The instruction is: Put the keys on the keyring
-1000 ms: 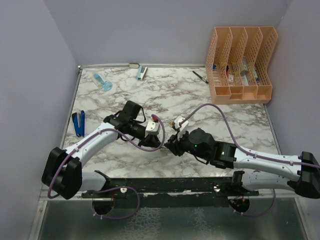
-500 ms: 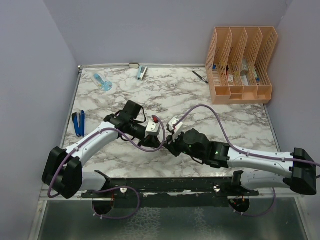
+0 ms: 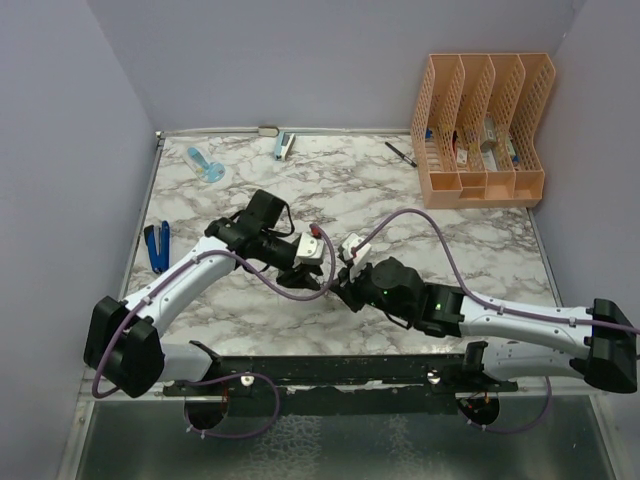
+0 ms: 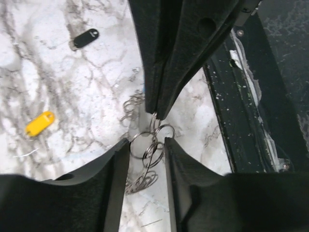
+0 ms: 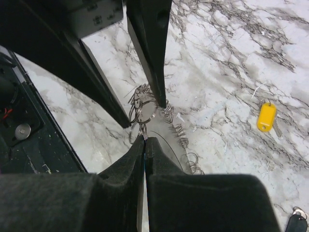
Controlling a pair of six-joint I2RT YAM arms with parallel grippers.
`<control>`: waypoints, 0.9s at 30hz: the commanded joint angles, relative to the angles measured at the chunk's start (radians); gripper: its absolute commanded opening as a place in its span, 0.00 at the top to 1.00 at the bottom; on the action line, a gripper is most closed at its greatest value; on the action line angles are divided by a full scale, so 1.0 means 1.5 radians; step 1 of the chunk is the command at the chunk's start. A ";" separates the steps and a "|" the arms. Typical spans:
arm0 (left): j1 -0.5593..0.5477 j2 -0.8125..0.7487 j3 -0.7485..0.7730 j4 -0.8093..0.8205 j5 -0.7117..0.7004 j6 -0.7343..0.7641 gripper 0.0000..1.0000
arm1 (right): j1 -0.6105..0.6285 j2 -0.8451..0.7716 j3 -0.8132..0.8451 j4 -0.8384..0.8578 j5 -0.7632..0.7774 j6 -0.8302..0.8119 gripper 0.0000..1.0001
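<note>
**Left wrist view with right wrist view: keyring lifted between both grippers, keys loose on the marble**

Far left in the left wrist view, the yellow key [image 4: 39, 123] lies flat on the table [image 4: 87, 87]. Up and right of it lies the black key [image 4: 86, 37]. Both are well apart from the grippers, and neither is threaded yet.

At centre, the left gripper [image 4: 147, 141] has its fingers apart, with a cluster of small wire rings in the gap. The frames do not show whether the pads bear on those rings.

Separate wire rings lie on the table below this cluster.

On the right, the right gripper [image 5: 145, 139] has its fingers together, pinching one small ring at the very tips.

Handling, as a judgement:
- **Keyring:** it looks light and small, and its wire is probably stiff and springy. A pinched ring may twist or slip, so the hold is best taken across the ring's flat faces.
- **Keys:** they appear to be thin, light plastic tags that would likely slide on the smooth marble. Each is best gripped across its broad body, leaving the holed end free.
</note>
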 commanded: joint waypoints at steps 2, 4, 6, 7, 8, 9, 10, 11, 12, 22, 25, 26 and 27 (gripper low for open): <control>0.000 -0.017 0.074 -0.083 -0.067 0.043 0.59 | 0.002 -0.040 -0.018 -0.004 0.055 0.016 0.99; 0.001 -0.017 0.092 -0.110 -0.070 0.051 0.57 | 0.002 -0.043 -0.017 -0.009 0.063 0.017 0.99; 0.001 -0.019 0.102 -0.127 -0.068 0.057 0.56 | 0.002 -0.041 -0.014 -0.012 0.065 0.016 0.99; 0.001 -0.020 0.105 -0.129 -0.065 0.056 0.56 | 0.002 -0.040 -0.013 -0.012 0.063 0.017 0.99; 0.001 -0.020 0.105 -0.129 -0.058 0.056 0.55 | 0.002 -0.037 -0.011 -0.010 0.059 0.017 0.99; 0.001 -0.020 0.104 -0.125 -0.047 0.051 0.55 | 0.001 -0.035 -0.009 -0.009 0.057 0.016 0.99; 0.001 -0.018 0.101 -0.118 -0.036 0.046 0.54 | 0.002 -0.031 -0.007 -0.009 0.054 0.016 0.99; 0.001 -0.017 0.096 -0.108 -0.025 0.040 0.53 | 0.002 -0.027 -0.003 -0.010 0.052 0.016 0.99; 0.001 -0.015 0.092 -0.097 -0.017 0.033 0.53 | 0.002 -0.024 -0.001 -0.013 0.051 0.016 0.99; -0.001 0.003 0.058 -0.016 0.031 0.005 0.50 | 0.002 -0.017 0.008 -0.007 0.020 0.016 0.99; -0.002 0.012 0.050 0.006 0.028 0.004 0.49 | 0.002 -0.018 0.007 -0.004 0.000 0.015 0.99; -0.003 0.015 0.048 0.012 0.028 0.003 0.49 | 0.002 -0.019 0.008 -0.003 -0.006 0.015 0.99; -0.004 0.017 0.046 0.018 0.030 0.002 0.49 | 0.002 -0.020 0.008 -0.002 -0.010 0.015 0.99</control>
